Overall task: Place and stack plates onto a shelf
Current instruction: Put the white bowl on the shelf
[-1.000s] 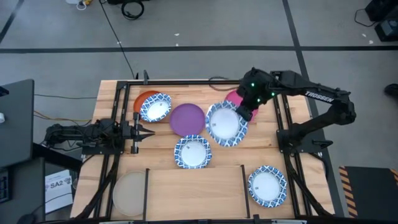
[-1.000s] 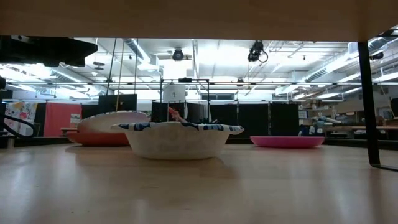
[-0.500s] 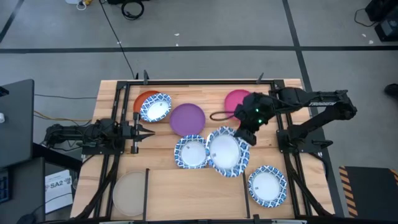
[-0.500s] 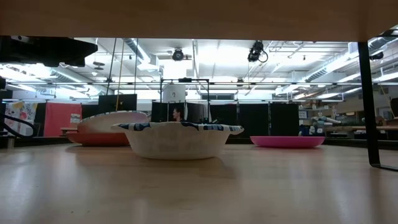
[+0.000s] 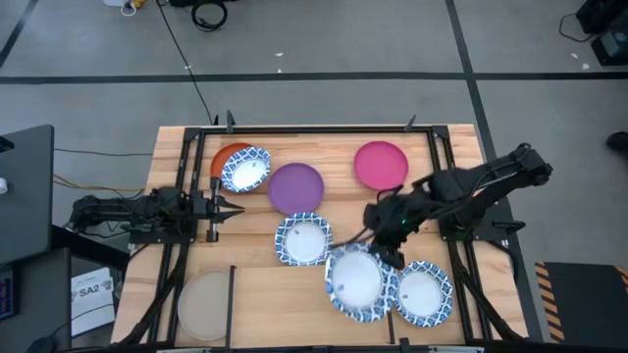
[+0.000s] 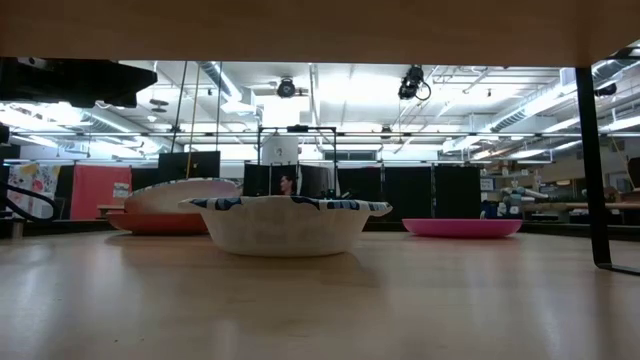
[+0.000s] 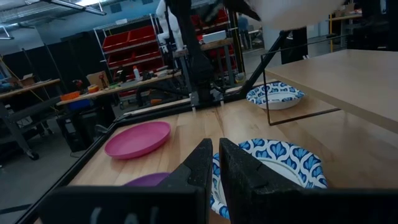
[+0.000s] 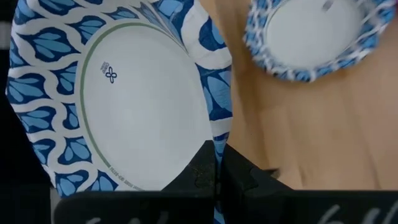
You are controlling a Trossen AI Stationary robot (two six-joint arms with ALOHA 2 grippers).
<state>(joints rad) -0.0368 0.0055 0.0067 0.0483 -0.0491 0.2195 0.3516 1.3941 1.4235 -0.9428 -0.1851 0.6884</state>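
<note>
My right gripper point(image 5: 381, 249) is shut on a white plate with a blue patterned rim point(image 5: 358, 282), held above the light-wood shelf point(image 5: 294, 294) beside its black bar point(image 5: 389, 299). Another blue-rimmed plate point(image 5: 422, 292) lies to the right of the shelf and a pale beige one point(image 5: 204, 305) at its left. On the table lie a blue-rimmed plate point(image 5: 303, 239), a purple one point(image 5: 296, 187), a magenta one point(image 5: 381, 164) and an orange one point(image 5: 224, 155) bearing a blue-rimmed plate point(image 5: 245, 170). My left gripper point(image 5: 218, 206) waits shut at the table's left. My right gripper pinches the blue-rimmed plate's rim point(image 8: 211, 134) between its two fingers point(image 8: 200, 174). The fingers slant down at it from the table's far right. The plate is lifted clear, face up and tilted, reaching away from the fingers over the shelf.
Black frame bars point(image 5: 442, 186) run along both table sides and the far edge. In the low view the blue-rimmed plate point(image 6: 285, 222) stands in front, the magenta plate point(image 6: 462, 227) to its right. Bare wood lies between the shelf's two bars.
My right gripper has swung from the far side, beside the magenta plate, toward the table's near edge, carrying the blue-rimmed plate out over the shelf. The wrist has turned as it went. The magenta plate now shows whole.
</note>
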